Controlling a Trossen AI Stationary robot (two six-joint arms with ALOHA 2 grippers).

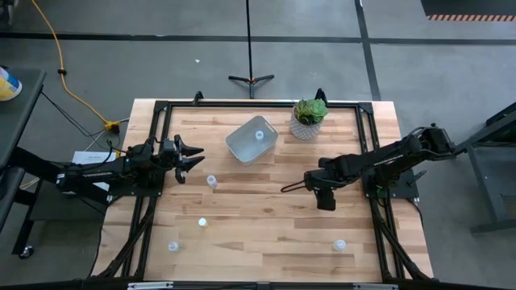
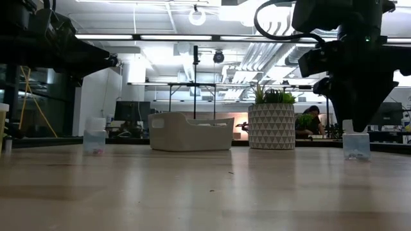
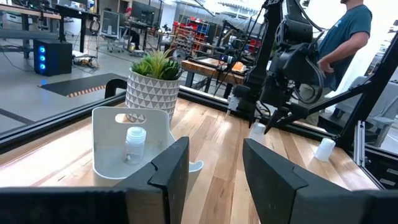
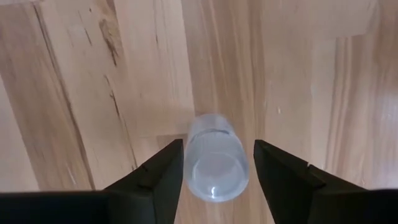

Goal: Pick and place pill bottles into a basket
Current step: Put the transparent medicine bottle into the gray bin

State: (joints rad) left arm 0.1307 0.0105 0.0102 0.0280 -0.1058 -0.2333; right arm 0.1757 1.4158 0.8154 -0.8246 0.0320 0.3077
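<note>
Now the right claw [image 4: 214, 163] sits w/ fingers apart, straddling a pill bottle [image 4: 216, 157] on the counter [image 1: 274, 234]. Left claw [image 3: 214, 165] waits part-open at 9 o'clock, holding nothing, near the basket [image 1: 251, 139].

No text, label, brand, number or sign is readable on any thing in these pictures, neither on the table nor in the room.

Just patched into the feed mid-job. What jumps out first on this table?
The right pincer points down at mid-right of the table, its fingers either side of a pill bottle standing on the wood, with small gaps showing. At the far middle sits the grey basket with one bottle already inside, a potted plant beside it. The left pincer waits open at the left edge.
</note>
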